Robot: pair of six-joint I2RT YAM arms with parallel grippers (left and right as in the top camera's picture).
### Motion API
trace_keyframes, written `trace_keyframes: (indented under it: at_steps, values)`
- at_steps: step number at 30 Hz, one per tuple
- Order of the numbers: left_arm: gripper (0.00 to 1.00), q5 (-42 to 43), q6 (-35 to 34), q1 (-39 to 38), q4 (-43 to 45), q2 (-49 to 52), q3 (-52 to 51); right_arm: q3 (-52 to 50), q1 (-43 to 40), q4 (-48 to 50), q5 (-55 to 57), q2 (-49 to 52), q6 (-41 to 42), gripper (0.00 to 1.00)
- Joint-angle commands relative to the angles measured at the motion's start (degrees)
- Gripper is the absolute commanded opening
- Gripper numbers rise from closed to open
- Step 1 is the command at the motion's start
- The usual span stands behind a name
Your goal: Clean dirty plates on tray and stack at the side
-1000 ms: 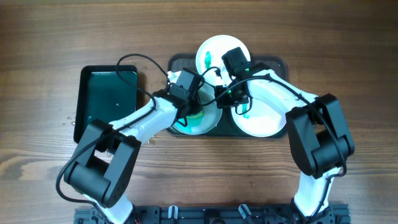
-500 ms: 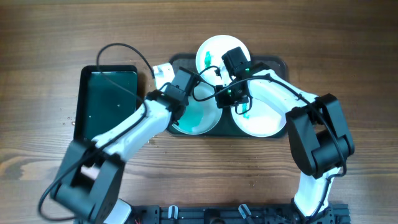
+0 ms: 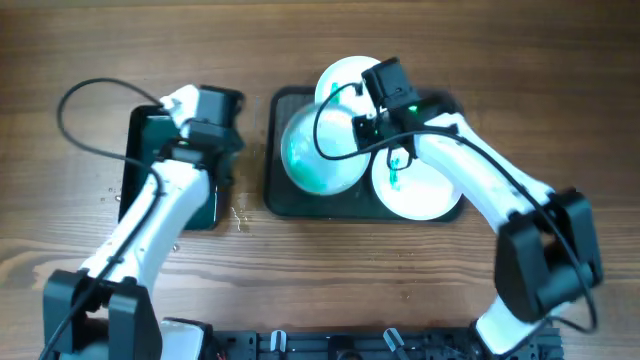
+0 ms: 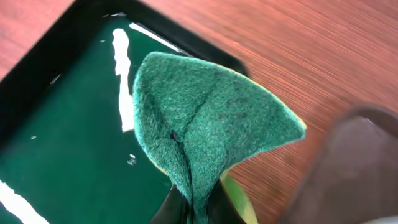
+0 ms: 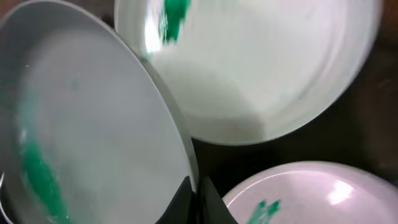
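Three plates on the tray [image 3: 282, 203], centre frame. The smeared plate [image 3: 415, 192] lies flat at lower right. The top plate [image 3: 342, 78] pokes past the tray's upper edge. The tipped plate [image 3: 315, 152], streaked green, tilts on the left, its rim pinched tight by the right gripper [image 5: 195, 191], with that arm arching in from lower right. At far left, the left arm reaches over the black tray [image 3: 140, 175], wet and green inside. The left gripper [image 4: 191, 208] is clamped on a folded green sponge [image 4: 205, 130].
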Motion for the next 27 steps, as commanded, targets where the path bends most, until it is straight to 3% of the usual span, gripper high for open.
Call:
trace_keyframes:
  at_steps: [1,9,14,19,27]
  values:
    - [0.04,6.62,-0.81,5.03,-0.61,-1.20,-0.28,1.68,2.89,3.04,12.81,-5.46,-6.75,0.04]
    - [0.04,6.60,-0.76,8.61,-3.74,-1.20,-0.28,1.66,11.69,9.44,40.17,-7.13,-24.46,0.04]
    - [0.04,6.60,-0.76,8.59,-3.72,-1.20,-0.28,1.66,18.16,17.09,55.23,-7.13,-43.23,0.04]
    - [0.04,6.60,-0.76,8.59,-3.74,-1.20,-0.28,1.66,23.34,25.59,61.72,-7.13,-60.57,0.04]
    - [0.04,6.60,-0.74,8.59,-3.76,-1.20,-0.28,1.66,26.51,32.54,66.34,-7.13,-73.99,0.04]
